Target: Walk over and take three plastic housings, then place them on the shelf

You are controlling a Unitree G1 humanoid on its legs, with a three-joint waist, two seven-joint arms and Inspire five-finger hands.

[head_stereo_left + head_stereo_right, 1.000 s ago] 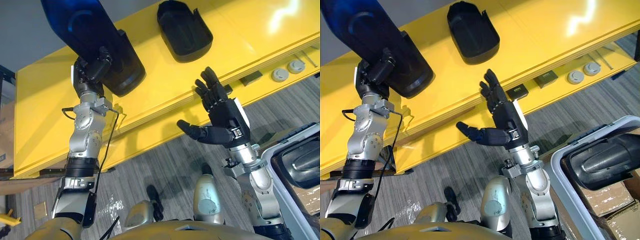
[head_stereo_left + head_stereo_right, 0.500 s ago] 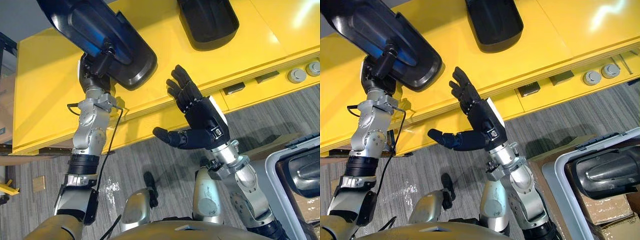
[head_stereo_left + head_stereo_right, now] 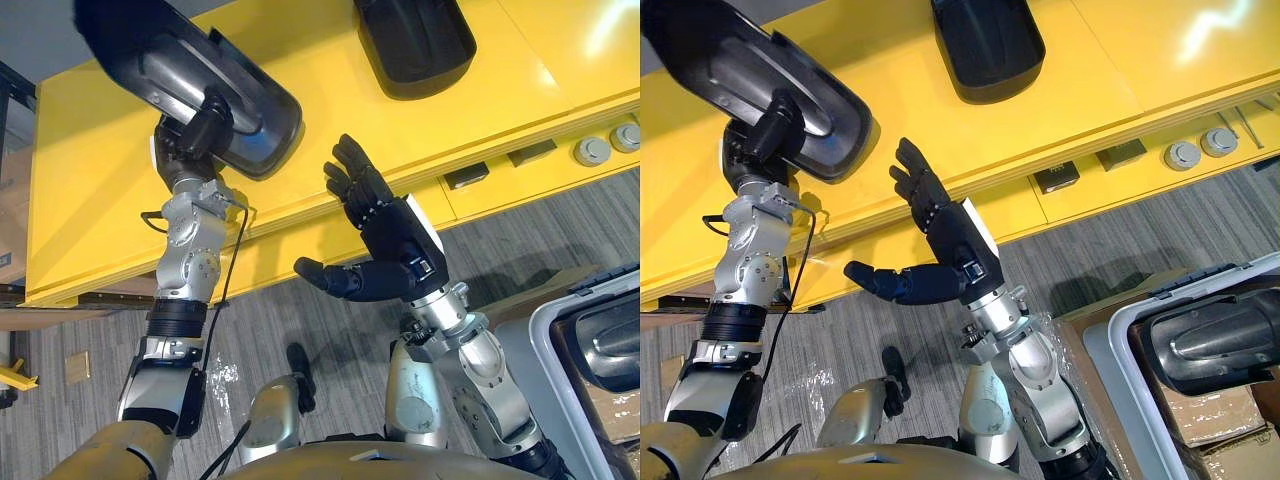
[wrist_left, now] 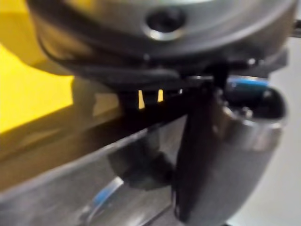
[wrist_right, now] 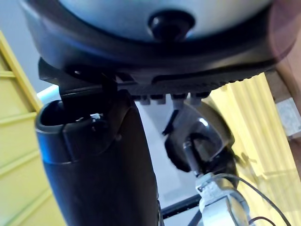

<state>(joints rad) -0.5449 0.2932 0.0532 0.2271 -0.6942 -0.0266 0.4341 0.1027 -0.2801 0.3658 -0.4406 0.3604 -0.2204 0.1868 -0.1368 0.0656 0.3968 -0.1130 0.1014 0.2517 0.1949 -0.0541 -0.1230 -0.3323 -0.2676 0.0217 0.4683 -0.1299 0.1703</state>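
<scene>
Left hand [image 3: 195, 135] grips a big glossy dark plastic housing [image 3: 190, 70] over the flat yellow shelf [image 3: 90, 190] (another black housing [image 3: 415, 45] lies on it). Right hand [image 3: 392, 245] is open, fingers [image 3: 352, 172] spread.

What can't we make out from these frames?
The held housing: far end cut off by both eye views' top edge; whether it touches the shelf cannot be told from above, with the left hand curled round its rim.
The second housing, on the shelf: far end cut off by the top edge.
The third housing, in the grey bin: cut off by the right edge.
</scene>
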